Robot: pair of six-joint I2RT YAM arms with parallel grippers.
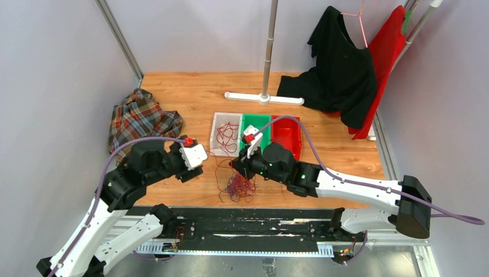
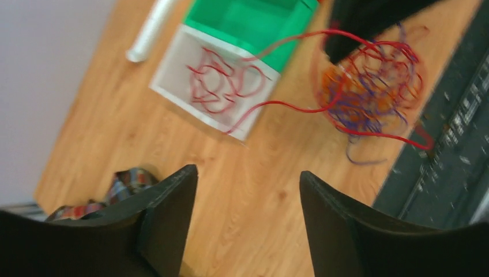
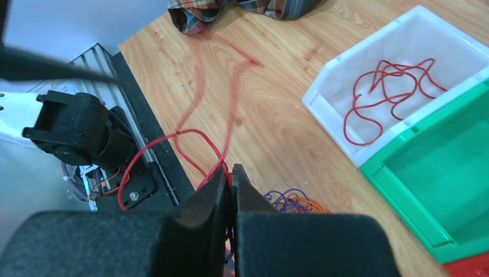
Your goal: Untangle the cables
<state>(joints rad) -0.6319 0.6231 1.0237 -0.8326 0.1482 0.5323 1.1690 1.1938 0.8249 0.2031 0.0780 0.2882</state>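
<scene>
Right gripper (image 3: 230,187) is pinching its jaws tight on a red strand coming out of the cables (image 1: 239,184), which are sitting in a clump on the surface near the front edge. Left gripper (image 2: 248,179) is hovering off to the side, jaws wide, holding nothing. My worry: pulling one-handed is probably just dragging the whole clump or cinching the knot. Further back, the white bin (image 1: 221,118) is holding a few red wires, while the green bin (image 1: 256,122) and red bin (image 1: 286,134) are looking bare.
</scene>
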